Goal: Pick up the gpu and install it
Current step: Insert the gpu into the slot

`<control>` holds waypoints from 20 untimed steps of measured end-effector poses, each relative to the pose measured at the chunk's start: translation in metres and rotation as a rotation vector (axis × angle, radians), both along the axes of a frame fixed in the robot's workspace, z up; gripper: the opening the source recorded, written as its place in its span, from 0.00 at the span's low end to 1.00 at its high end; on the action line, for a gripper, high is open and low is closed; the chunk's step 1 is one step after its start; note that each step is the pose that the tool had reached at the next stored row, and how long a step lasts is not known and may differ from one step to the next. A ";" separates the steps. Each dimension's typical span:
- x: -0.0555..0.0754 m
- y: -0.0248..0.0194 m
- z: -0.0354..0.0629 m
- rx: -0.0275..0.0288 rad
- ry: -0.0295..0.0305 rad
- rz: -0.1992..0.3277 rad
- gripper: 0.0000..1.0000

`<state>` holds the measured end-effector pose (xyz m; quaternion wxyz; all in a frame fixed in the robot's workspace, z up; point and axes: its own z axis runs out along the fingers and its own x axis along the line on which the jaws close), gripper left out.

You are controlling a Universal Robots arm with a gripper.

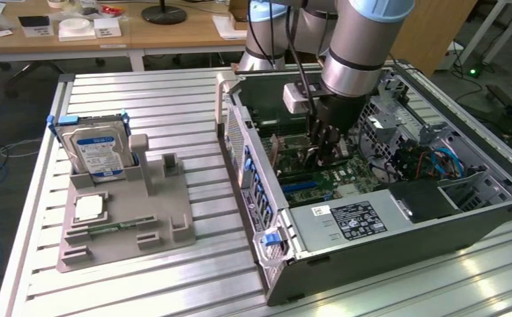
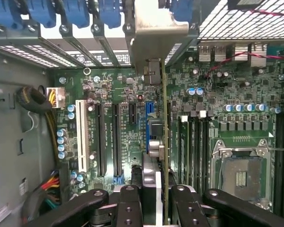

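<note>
The tool (image 2: 156, 198) is clamped on the top edge of the gpu (image 2: 164, 142), holding the card on edge above the motherboard (image 2: 118, 94) inside the open computer case (image 1: 265, 198), with its metal bracket (image 2: 158, 28) at the rear slots. The card appears light, stiff and fragile; grip the bare board edge, not components. The parts holder (image 1: 123, 224) sits on the worktop (image 1: 194, 284)

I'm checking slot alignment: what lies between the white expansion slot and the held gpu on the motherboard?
In the wrist view, two long black slots and a short one, then a blue slot, lie between the white slot and the gpu, which the gripper holds edge-on.
</note>
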<state>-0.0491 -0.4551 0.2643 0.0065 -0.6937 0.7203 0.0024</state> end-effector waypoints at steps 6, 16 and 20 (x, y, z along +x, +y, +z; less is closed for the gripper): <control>-0.003 0.0000 -0.0096 -0.0001 0.0000 0.000 0.28; -0.005 -0.0009 -0.0156 -0.0001 0.0003 0.001 0.28; -0.005 -0.0031 -0.0159 0.0002 0.0002 0.001 0.28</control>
